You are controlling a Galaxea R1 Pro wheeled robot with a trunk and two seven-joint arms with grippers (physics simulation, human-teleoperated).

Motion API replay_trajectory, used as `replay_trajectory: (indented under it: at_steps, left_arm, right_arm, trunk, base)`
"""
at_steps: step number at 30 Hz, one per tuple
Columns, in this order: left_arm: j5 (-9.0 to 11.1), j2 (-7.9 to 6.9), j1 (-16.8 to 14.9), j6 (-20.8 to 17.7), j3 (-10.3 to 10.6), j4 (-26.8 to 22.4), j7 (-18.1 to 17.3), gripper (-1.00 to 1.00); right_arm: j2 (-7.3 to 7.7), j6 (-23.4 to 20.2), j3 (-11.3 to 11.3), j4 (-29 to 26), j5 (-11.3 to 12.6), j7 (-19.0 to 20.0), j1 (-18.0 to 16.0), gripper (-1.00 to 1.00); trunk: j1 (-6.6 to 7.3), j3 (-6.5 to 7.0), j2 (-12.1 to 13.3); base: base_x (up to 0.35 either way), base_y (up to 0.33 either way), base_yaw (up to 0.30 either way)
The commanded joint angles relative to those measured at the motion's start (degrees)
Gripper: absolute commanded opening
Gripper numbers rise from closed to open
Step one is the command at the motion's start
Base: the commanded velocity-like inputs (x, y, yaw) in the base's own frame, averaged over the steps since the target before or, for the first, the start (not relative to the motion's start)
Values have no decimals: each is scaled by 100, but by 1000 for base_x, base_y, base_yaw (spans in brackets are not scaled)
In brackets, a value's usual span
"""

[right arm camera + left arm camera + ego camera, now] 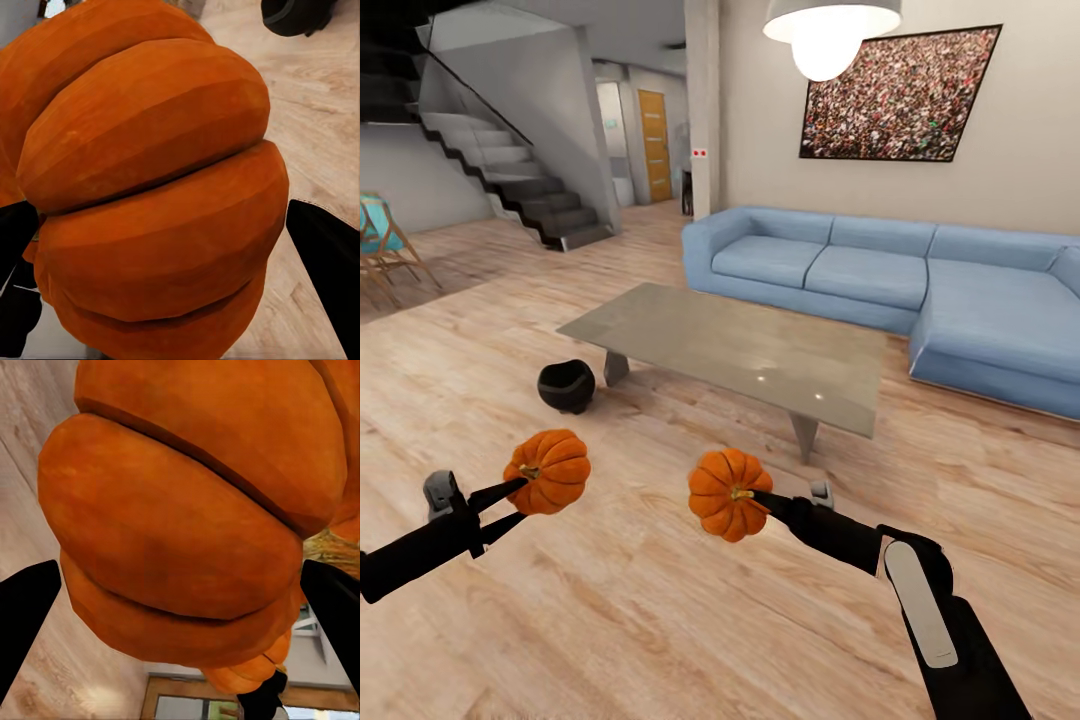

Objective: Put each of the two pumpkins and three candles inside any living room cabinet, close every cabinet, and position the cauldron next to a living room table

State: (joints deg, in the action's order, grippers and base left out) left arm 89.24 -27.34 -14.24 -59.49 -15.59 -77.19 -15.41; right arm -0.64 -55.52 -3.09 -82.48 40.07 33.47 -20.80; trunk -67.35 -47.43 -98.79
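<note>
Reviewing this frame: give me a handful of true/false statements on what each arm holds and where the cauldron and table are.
1. Each gripper holds a pumpkin. True: the left gripper grips the left pumpkin, the right gripper the right pumpkin.
2. The cauldron sits on the table. False: it is on the floor by the table's near left corner.
3. The sofa is blue. True.
4. Candles stand on the table. False: its top is bare.
</note>
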Motion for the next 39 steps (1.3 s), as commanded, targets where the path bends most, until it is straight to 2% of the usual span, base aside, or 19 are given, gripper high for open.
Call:
replay_trajectory:
  at_steps: [1,28,39]
  left_arm:
    - [49,1,-8,-33,-5,2,-51,-100]
    - [41,-29,-8,-36,-66,28,-50,-100]
    - [40,-26,-8,-31,-67,28,-49,-100]
  right_arm:
    - [-6,-56,-17,-5,67,36,-3,-100]
    - [2,-56,-11,-7,63,31,-3,-100]
    - [-2,-64,36,-5,54,15,-3,-100]
  trunk:
    - [1,-4,-2]
    - [1,-4,-2]
    - [1,-4,-2]
  base:
    - [0,0,288]
    - [1,0,288]
    - [209,0,288]
